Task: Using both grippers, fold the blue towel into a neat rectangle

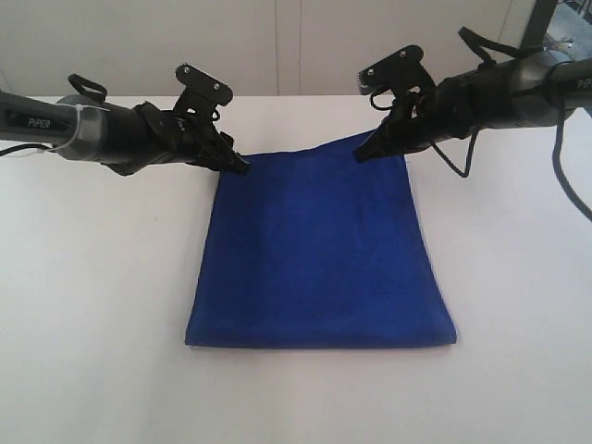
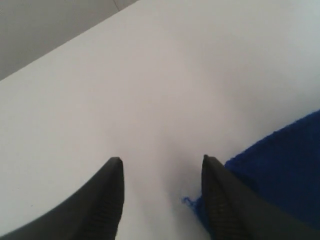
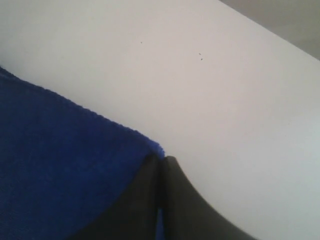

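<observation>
The blue towel (image 1: 319, 250) lies flat on the white table, its near edge straight. My left gripper (image 1: 242, 169) is at its far left corner. In the left wrist view that gripper (image 2: 160, 160) is open, with bare table between the fingers. The blue towel (image 2: 280, 170) and its loose thread tag (image 2: 187, 201) lie just beside one finger. My right gripper (image 1: 361, 155) is at the far right corner, which is raised a little off the table. In the right wrist view the gripper (image 3: 162, 159) is shut, with a sliver of the blue towel (image 3: 60, 150) pinched between the fingers.
The white table (image 1: 92, 305) spreads wide on all sides of the towel. Its back edge meets a pale wall (image 1: 277, 46). Black cables (image 1: 564, 176) hang from the right arm at the far right.
</observation>
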{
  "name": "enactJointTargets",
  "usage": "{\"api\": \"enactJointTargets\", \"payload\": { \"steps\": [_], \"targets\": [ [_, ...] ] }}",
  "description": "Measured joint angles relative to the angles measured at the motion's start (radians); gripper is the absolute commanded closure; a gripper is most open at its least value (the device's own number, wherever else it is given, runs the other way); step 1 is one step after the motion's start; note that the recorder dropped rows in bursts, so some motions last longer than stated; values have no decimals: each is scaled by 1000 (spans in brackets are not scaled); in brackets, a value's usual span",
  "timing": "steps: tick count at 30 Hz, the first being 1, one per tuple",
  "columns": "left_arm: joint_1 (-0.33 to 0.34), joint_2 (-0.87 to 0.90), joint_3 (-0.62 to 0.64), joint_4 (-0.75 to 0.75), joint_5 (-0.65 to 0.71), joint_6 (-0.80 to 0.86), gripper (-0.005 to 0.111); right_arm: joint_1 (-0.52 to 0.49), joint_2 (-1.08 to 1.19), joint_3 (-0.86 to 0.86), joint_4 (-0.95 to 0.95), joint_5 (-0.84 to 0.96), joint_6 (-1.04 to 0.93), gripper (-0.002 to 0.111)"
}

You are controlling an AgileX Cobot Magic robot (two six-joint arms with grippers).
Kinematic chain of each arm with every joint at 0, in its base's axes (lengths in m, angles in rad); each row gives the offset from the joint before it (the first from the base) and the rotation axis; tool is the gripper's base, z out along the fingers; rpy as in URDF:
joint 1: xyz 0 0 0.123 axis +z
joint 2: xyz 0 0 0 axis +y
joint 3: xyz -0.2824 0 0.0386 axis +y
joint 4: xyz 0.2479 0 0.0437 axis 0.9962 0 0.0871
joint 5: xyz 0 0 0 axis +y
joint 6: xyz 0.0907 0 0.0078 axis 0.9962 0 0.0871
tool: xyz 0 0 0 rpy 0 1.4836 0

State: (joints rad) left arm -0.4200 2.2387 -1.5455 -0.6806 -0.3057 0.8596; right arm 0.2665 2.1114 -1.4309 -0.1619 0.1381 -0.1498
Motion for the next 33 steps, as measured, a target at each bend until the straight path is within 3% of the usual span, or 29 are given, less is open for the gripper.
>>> {"api": "enactJointTargets", "payload": {
  "steps": [2,4,9,13,18,23,33],
  "targets": [
    [0,-8,0,0,-9,22,57,0,0,0,0,0,0,108],
    [0,-31,0,0,2,26,68,0,0,0,0,0,0,108],
    [1,-139,-1,-5,174,26,107,0,0,0,0,0,0,108],
    [1,-168,-1,-26,327,26,107,0,0,0,0,0,0,108],
    [1,-133,-1,-57,407,26,107,0,0,0,0,0,0,108],
    [1,-73,-1,-61,398,26,107,0,0,0,0,0,0,108],
    [1,-14,-1,-70,254,26,107,0,0,0,0,0,0,108]
  ]
}}
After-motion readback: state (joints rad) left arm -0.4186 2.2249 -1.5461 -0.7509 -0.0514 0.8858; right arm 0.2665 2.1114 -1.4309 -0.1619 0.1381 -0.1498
